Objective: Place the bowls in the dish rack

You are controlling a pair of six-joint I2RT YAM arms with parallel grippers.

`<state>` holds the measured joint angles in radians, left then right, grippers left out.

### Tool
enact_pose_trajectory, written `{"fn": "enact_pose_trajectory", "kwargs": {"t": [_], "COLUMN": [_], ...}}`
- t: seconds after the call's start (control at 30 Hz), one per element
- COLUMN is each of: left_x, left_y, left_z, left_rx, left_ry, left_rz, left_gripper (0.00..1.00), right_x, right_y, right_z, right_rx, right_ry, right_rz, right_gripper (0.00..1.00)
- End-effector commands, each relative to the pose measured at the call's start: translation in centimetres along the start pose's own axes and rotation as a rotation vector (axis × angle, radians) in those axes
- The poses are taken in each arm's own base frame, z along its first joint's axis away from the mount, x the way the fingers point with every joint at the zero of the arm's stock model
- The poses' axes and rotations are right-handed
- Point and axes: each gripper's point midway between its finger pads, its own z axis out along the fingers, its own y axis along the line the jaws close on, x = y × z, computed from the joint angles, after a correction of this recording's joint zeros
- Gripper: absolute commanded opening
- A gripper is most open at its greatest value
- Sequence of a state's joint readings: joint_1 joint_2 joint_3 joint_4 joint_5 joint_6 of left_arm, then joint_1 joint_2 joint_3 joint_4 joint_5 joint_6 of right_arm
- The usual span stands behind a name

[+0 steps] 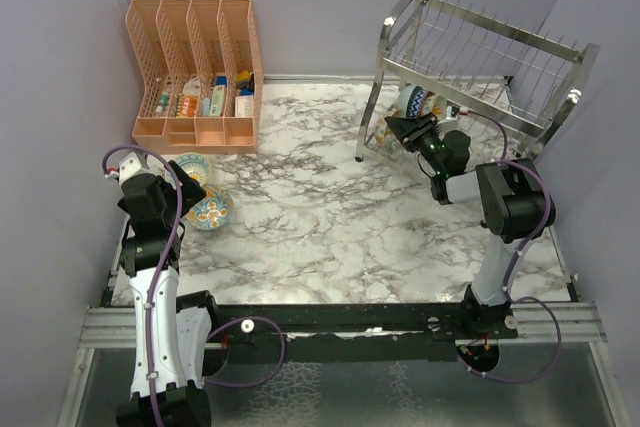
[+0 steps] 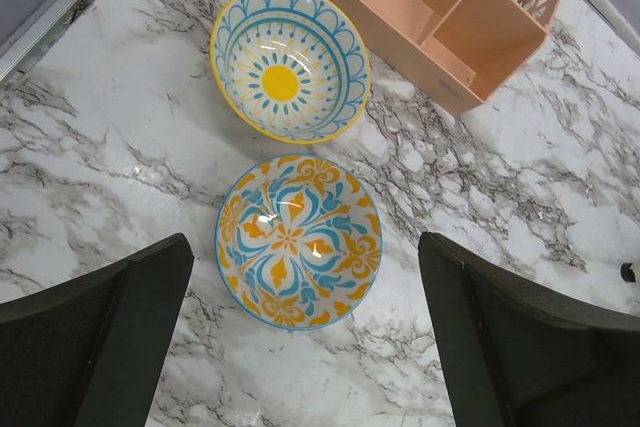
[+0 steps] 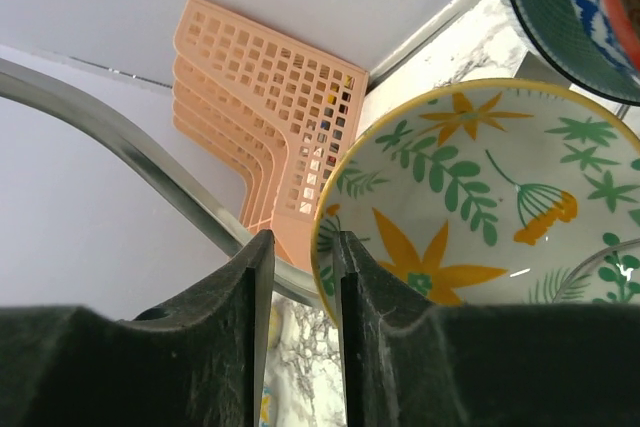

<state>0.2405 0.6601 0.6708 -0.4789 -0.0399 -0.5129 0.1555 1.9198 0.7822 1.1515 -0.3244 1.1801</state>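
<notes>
Upper right in the top view, the right gripper [image 3: 300, 247] straddles the rim of a cream, leaf-patterned ceramic bowl [image 3: 480, 217] at the silver wire dish rack's [image 1: 500, 20] lower tier. It should leave the bowl in the rack and back away, clear of the teal-rimmed bowl [image 3: 560, 17]. The left gripper [image 2: 305, 267] hangs wide over an orange-and-blue floral bowl [image 2: 298, 240].

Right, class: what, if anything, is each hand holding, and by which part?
Left hand: nothing, open above two bowls. Right hand straddles the rim of the green-leaf bowl, but a gap shows, so a grip cannot be told.

Spread hand [image 2: 302, 247] frames orange-blue bowl [image 2: 298, 242], yellow-centred bowl [image 2: 290, 62] just beyond.
</notes>
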Motion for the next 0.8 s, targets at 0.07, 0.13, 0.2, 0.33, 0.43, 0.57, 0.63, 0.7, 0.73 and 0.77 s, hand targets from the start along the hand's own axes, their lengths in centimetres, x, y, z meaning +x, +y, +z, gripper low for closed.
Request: {"fn": "enact_pose_trajectory", "kwargs": {"t": [0.07, 0.13, 0.2, 0.33, 0.43, 0.57, 0.63, 0.7, 0.73, 0.77], "left_x": [-0.4, -0.4, -0.4, -0.4, -0.5, -0.5, -0.5, -0.5, -0.5, -0.5], "left_y": [-0.4, -0.4, -0.4, -0.4, -0.4, -0.4, -0.4, -0.4, -0.4, -0.4], "left_z": [0.1, 0.1, 0.1, 0.1, 0.0, 0.0, -0.1, -0.1, 0.0, 0.0], "left_rx": [0.029, 0.029, 0.029, 0.03, 0.029, 0.028, 0.029, 0.027, 0.028, 0.027], "left_ry": [-0.018, -0.019, -0.02, -0.023, -0.024, -0.027, -0.028, -0.029, -0.028, -0.028], "left_rz": [0.007, 0.007, 0.007, 0.007, 0.006, 0.005, 0.006, 0.006, 0.006, 0.006], "left_gripper": [0.99, 0.99, 0.99, 0.99, 0.99, 0.99, 0.99, 0.99, 0.99, 0.99], "right_x": [-0.7, -0.8, -1.0, -1.2, -0.9, 0.0, 0.7, 1.6, 2.2, 3.0], "right_y": [2.8, 3.5, 4.5, 6.5, 7.2, 7.2, 7.0, 7.1, 7.3, 7.4], "right_z": [0.3, 0.1, -0.1, -0.8, -1.5, -3.1, -4.1, -5.0, -5.5, -6.0], "right_rx": [-0.08, -0.099, -0.12, -0.154, -0.158, -0.155, -0.152, -0.157, -0.163, -0.165], "right_ry": [0.016, 0.018, 0.022, 0.033, 0.053, 0.073, 0.084, 0.109, 0.122, 0.139], "right_rz": [-0.054, -0.062, -0.07, -0.095, -0.099, -0.08, -0.067, -0.059, -0.06, -0.06], "right_gripper": [0.32, 0.33, 0.33, 0.34, 0.36, 0.38, 0.38, 0.38, 0.38, 0.38]}}
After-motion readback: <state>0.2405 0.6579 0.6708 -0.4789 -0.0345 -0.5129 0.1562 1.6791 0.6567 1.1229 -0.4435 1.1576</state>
